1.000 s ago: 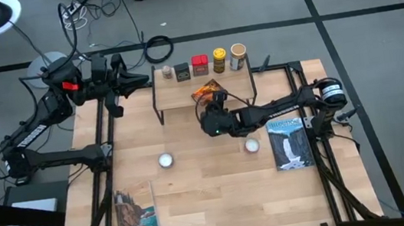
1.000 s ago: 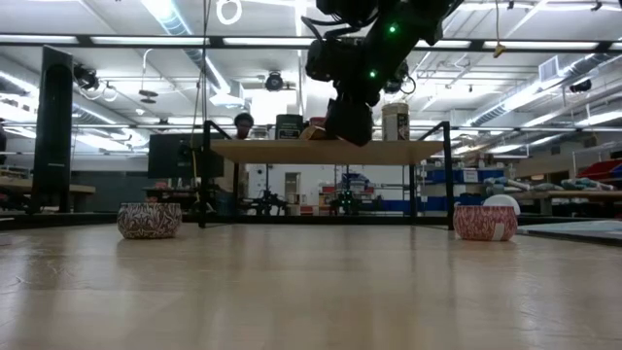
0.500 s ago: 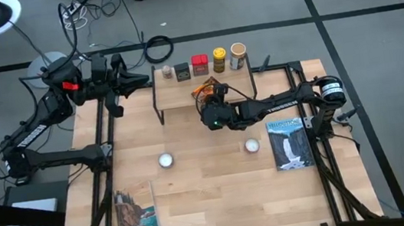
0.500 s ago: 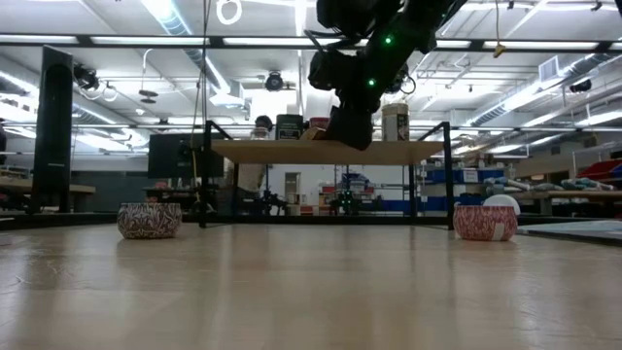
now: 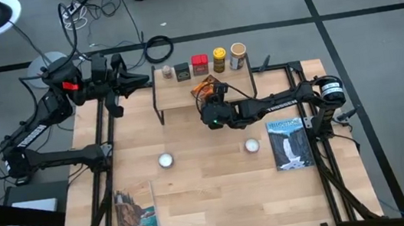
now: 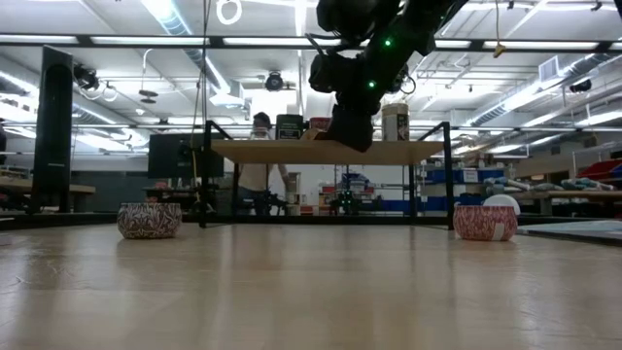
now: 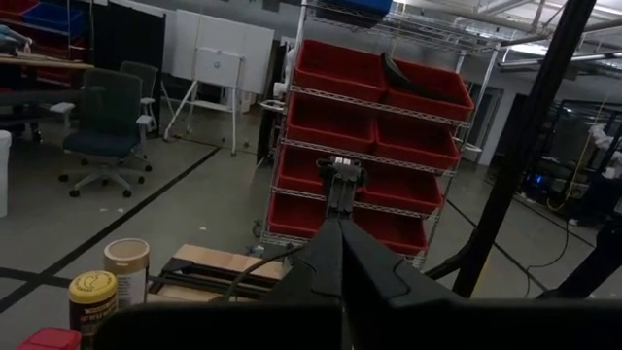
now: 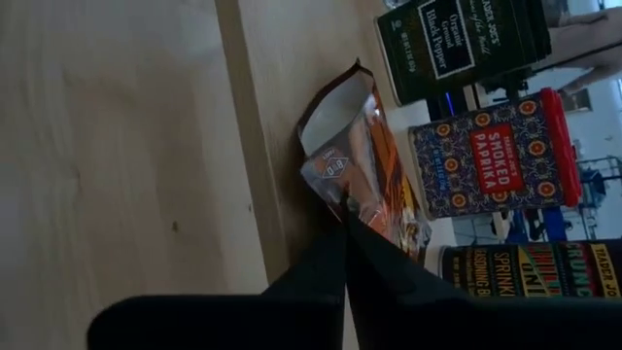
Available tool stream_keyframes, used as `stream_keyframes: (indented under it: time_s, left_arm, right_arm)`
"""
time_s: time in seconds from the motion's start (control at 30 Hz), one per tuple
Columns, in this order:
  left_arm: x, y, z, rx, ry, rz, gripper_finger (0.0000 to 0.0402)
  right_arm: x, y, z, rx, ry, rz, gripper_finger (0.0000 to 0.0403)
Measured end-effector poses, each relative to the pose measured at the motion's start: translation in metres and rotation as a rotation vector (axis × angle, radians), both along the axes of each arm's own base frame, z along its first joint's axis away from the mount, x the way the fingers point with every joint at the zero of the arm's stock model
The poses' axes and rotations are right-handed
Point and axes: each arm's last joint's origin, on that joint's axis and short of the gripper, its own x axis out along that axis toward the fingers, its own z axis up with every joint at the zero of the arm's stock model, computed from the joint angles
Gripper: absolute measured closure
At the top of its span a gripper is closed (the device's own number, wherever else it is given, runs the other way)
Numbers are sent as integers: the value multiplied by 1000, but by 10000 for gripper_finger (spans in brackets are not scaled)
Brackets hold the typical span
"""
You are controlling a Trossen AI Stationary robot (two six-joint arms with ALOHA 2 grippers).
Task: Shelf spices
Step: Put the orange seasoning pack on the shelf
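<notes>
Light wood, the plank top of the shelf [image 5: 184, 93]: in the high view we list five containers ranged along its far edge, from the left corner onward: small pale-capped jar [image 5: 167, 72], dark tin [image 5: 182, 71], red tin [image 5: 199, 65], black yellow-lidded jar [image 5: 219, 59], tan cylindrical jar [image 5: 238, 55]. We judge the row keeps the near half of the plank free for the last item. The orange packet [image 5: 204, 88] lies on that near half, toward the middle. The right gripper [image 5: 216, 100] hangs at the plank's near edge beside the packet; the left gripper [image 5: 141, 79] waits off the table's far-left corner. Two small white discs [image 5: 165, 161] and two picture books [image 5: 137, 213] sit on the tabletop, outside the task.

Low view: the shelf [image 6: 321, 151] stands on thin black legs, tins and jars showing above the plank, the right gripper [image 6: 350, 126] in front of it.

Left wrist view: the left gripper [image 7: 342, 248] is closed on nothing, the yellow-lidded jar [image 7: 92, 299] and tan jar [image 7: 126, 264] beyond it.

Right wrist view: the right gripper [image 8: 345, 238] has its fingers pressed together, tips at the packet [image 8: 364, 175]; we cannot tell whether they pinch its edge. Dark tin [image 8: 462, 44] and red tin [image 8: 496, 151] stand behind.
</notes>
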Motion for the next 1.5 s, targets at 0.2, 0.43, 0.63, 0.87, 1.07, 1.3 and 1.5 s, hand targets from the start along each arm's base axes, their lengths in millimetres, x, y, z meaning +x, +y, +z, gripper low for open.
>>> stream_keyframes:
  time_s: [0.2, 0.43, 0.63, 0.87, 1.07, 1.3, 1.5]
  left_arm:
    - [0, 0, 0, 0, 0, 0, 398]
    - [0, 0, 0, 1, -4, 5, 398]
    - [0, 0, 1, 5, -11, 7, 398]
    - [0, 1, 2, 6, -19, 26, 398]
    - [0, 1, 2, 2, -19, 27, 398]
    - [0, 1, 1, -18, -17, 34, 398]
    - [0, 1, 1, -18, -17, 36, 398]
  right_arm:
    - [0, 5, 2, -83, 54, -9, 401]
    - [-1, 28, 4, -244, 193, 14, 401]
    - [-2, 42, 7, -395, 365, 34, 402]
    - [-2, 44, 10, -476, 483, 31, 402]
    - [2, 44, 17, -473, 414, 36, 403]
    - [-1, 51, 52, -451, 172, 13, 403]
    - [-18, 54, 91, -382, -95, -4, 403]
